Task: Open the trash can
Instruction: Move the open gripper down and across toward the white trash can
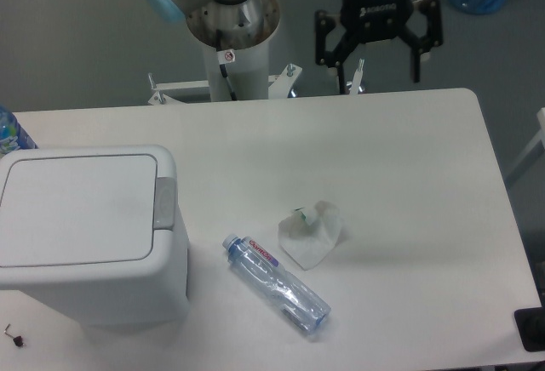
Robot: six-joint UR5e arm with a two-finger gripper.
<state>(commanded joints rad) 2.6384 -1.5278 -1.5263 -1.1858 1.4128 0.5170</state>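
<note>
Large boxy white plastic trash can (85, 235): table's near-left corner, lid shut, grey push-button tab (164, 203) on its right edge. Black two-finger gripper (379, 56): jaws spread, empty, above the far edge, well apart. Risk: descent missing the narrow tab, pressing the lid or shoving the bin.

We see a red and white label on the bottle (277, 283) lying on the table (409, 158), but its lettering is too small for us to read. We also make out a small round red-and-white sticker on the robot's column (229, 55), whose sign we cannot tell, and pale lettering on the black gripper (378, 52) body that is likewise unreadable. The bottle (10, 131) at the left edge carries a blue label with nothing legible.
</note>
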